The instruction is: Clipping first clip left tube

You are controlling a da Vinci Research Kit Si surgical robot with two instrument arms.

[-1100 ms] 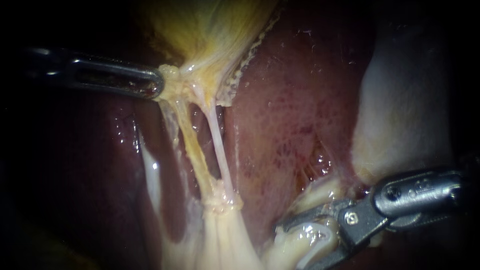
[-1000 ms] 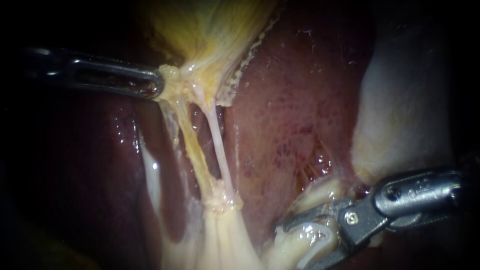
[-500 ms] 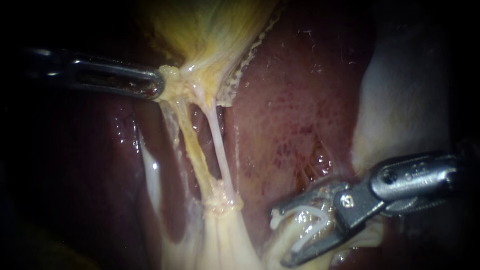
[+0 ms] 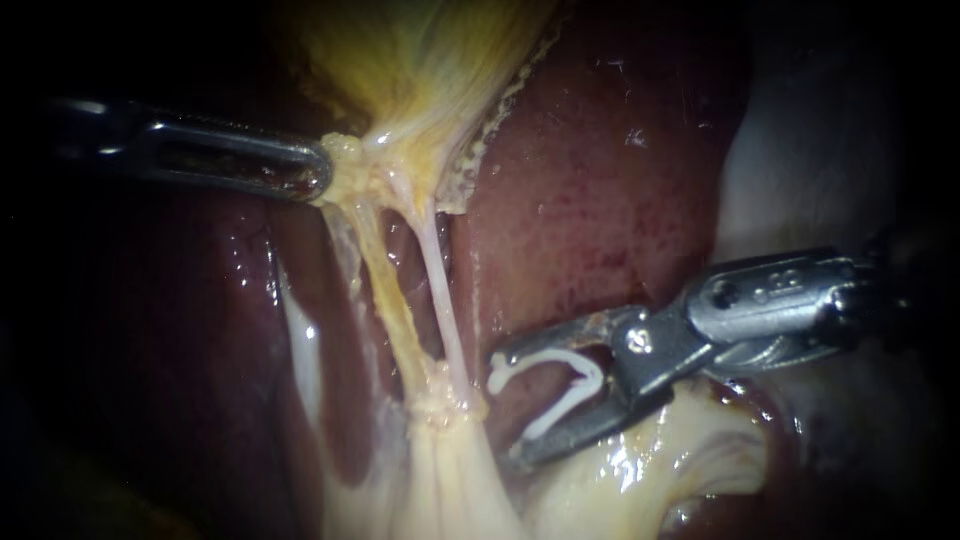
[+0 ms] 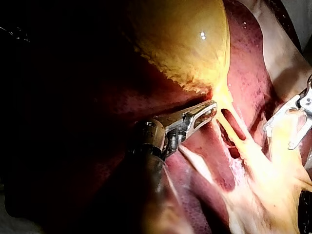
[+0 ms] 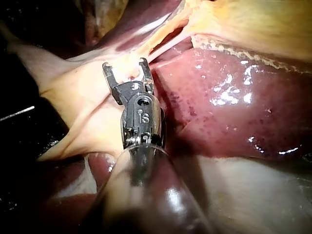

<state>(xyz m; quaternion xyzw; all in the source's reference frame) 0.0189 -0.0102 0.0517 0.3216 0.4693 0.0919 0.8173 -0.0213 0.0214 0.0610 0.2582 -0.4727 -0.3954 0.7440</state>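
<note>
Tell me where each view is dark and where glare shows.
Endoscope view: light falls on the middle, the gallbladder and the white clip; the left instrument fades into a dark rim. Left wrist view: deep shadow beside that instrument, one glare spot on the gallbladder. Right wrist view: white glare patches on the liver.

Two slender metal instruments, each ending in a pair of small jaws.
The left instrument (image 4: 318, 172) is seen as dull silver steel, with long jaws slotted through the middle and a round knuckle ahead of a dark shaft. The right instrument (image 4: 506, 408) is made of grey metal: a stubby cylindrical housing stamped with small marks, a round screw head at the pivot, thin jaws hooked at the tips, and a dark glossy shaft.
</note>
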